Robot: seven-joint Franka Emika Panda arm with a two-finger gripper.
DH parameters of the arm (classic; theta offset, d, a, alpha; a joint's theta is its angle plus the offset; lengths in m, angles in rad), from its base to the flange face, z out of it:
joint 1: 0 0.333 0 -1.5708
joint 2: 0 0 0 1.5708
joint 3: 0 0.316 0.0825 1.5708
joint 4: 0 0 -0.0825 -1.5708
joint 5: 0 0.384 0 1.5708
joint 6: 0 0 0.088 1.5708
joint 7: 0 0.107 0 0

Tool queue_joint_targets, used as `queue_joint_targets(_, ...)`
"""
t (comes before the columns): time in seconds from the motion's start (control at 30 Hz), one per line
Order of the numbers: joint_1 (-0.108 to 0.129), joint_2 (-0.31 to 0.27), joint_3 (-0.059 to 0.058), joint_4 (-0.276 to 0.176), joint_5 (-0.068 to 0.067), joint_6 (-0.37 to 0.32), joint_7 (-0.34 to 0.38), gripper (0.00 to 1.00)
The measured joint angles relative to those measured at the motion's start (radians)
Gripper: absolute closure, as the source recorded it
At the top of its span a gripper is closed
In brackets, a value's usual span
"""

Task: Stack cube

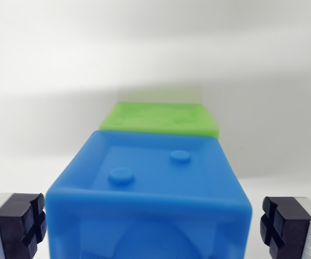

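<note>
Blue cube (150, 194) between the open jaws, green cube (160, 118) also in view.

Wrist view: the blue cube fills the lower middle, its visible face recessed and bearing two round studs; the green cube shows past that face's edge (whether the blue one sits partly on it, I cannot tell). The gripper (152, 226) stands wide: black pads (20, 224) at either lower corner, a narrow gap on each side of the blue cube, holding nothing. White surface (155, 54) all round.
</note>
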Motion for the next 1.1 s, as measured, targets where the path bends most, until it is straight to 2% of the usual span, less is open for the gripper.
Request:
queue_joint_targets(0.53, -0.004, -0.094, 0.008, -0.009, 0.018, -0.083, -0.012, 0.0)
queue_joint_targets(1.1, -0.004, -0.249, 0.011, 0.0, 0.053, -0.243, -0.036, 0.0)
